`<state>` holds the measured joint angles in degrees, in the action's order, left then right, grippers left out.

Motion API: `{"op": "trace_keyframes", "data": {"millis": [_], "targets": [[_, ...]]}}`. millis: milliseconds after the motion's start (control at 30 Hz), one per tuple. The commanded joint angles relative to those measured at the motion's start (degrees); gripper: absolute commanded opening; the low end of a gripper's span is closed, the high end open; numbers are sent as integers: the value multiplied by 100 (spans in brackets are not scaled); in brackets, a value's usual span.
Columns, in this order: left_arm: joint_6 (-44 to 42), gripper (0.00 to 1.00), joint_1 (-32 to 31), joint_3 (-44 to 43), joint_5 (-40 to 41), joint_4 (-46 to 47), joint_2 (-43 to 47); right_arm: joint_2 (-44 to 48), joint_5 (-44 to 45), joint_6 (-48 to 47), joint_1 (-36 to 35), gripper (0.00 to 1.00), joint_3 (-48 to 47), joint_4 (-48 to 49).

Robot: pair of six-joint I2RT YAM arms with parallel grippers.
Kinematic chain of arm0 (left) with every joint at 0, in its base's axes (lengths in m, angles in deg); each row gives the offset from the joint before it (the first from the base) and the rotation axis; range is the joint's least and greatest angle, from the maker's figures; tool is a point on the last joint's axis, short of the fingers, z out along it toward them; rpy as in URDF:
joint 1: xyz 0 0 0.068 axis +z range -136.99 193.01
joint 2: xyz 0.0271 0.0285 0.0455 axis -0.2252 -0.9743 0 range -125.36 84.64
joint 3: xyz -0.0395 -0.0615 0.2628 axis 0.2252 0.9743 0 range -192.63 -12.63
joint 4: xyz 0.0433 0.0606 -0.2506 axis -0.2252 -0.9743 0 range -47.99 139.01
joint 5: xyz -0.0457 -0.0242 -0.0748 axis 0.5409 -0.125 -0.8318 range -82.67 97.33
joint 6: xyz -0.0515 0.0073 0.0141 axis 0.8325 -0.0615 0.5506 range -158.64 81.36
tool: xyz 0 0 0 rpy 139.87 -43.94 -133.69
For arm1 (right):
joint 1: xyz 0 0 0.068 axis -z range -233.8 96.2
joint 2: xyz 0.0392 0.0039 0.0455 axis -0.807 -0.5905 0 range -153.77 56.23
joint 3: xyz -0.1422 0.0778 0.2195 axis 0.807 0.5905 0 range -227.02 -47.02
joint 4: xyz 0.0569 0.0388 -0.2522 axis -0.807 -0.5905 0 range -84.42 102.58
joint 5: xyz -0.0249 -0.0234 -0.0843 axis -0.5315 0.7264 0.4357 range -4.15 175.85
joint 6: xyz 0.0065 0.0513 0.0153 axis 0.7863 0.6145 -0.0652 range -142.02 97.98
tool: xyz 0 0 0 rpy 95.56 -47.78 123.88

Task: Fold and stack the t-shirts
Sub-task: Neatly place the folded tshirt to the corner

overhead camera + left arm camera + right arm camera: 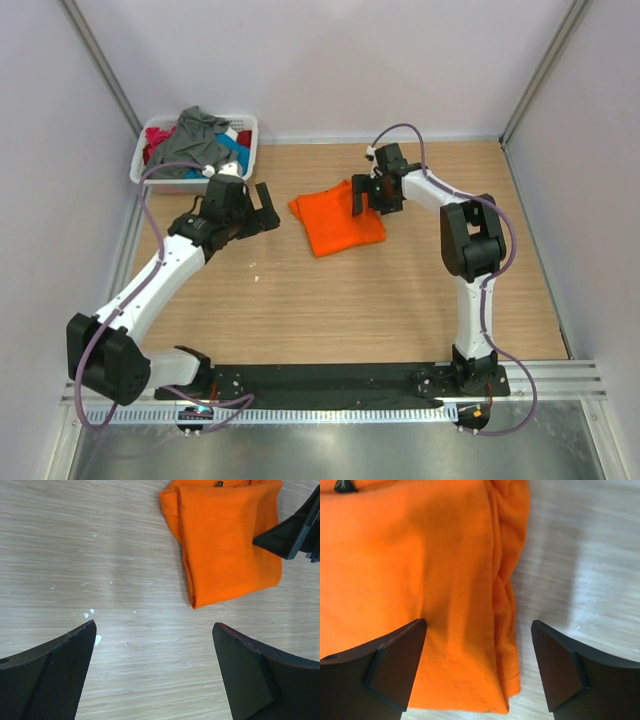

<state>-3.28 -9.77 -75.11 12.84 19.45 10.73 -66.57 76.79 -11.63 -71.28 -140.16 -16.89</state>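
Both spread and empty: the left gripper (268,212) hangs over the bench (350,300) left of centre, and the right gripper (372,200) over the folded orange t-shirt (337,222) at centre. Only the overhead view shows the white basket (250,152), upper left, heaped with t-shirts (198,140). The left wrist and overhead views show white specks (90,613) on the wood.
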Motion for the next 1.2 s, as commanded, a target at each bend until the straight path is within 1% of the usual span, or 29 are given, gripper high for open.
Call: {"op": "trace_keyframes", "data": {"millis": [0, 100, 133, 167, 233, 267, 300, 333, 433, 533, 600, 667, 733, 767, 833, 867, 933, 1000, 1033, 1100, 1167], "targets": [[24, 100, 29, 104, 28, -190, 298, -173, 501, -134, 34, 92, -388, -164], [24, 100, 29, 244, 116, -243, 508, -297, 362, -108, 42, 77, -424, -199], [24, 100, 29, 280, 151, -252, 561, -349, 283, -82, 34, 59, -424, -199], [24, 100, 29, 324, 203, -278, 649, -358, 299, -64, 25, 50, -407, -182], [15, 100, 29, 368, 265, -322, 728, -385, 282, 6, -10, 34, -310, -103], [15, 100, 29, 394, 326, -374, 764, -367, 299, 24, -10, 30, -275, -85], [-2, 100, 29, 420, 344, -392, 807, -358, 300, 68, -10, 20, -170, -41], [-2, 100, 29, 429, 362, -427, 834, -341, 343, 94, -10, 14, -126, 64], [-37, 99, 29, 473, 441, -428, 861, -297, 825, 234, 51, 1, -99, 126], [-72, 100, 29, 447, 441, -428, 773, -297, 836, 375, 358, 1, -221, 257], [-81, 100, 29, 421, 467, -445, 720, -375, 670, 428, 709, 1, -432, 293], [-72, 100, 29, 421, 476, -454, 729, -533, 511, 315, 1051, 1, -773, 267], [-81, 100, 37, 429, 494, -445, 764, -683, 449, 122, 1245, 1, -1020, 223], [-116, 100, 29, 447, 511, -437, 790, -753, 458, -140, 1333, 1, -1283, 188], [-160, 100, 29, 438, 564, -419, 808, -1043, 598, -379, 1562, 1, -1583, 39], [-230, 100, 29, 421, 582, -419, 808, -1140, 633, -650, 1624, 1, -1897, -31], [-301, 99, 29, 351, 652, -419, 764, -1490, 835, -792, 1931, 1, -2328, -181], [-371, 99, 29, 246, 713, -445, 720, -1720, 880, -907, 2133, 1, -2585, -278], [-389, 100, 29, 201, 775, -454, 703, -1921, 1097, -942, 2317, 1, -2708, -322], [-424, 100, 37, 96, 837, -471, 615, -2080, 1152, -1013, 2476, 1, -3025, -444], [-433, 100, 37, 17, 898, -480, 501, -2203, 1415, -1276, 2696, 1, -3183, -489]]}}
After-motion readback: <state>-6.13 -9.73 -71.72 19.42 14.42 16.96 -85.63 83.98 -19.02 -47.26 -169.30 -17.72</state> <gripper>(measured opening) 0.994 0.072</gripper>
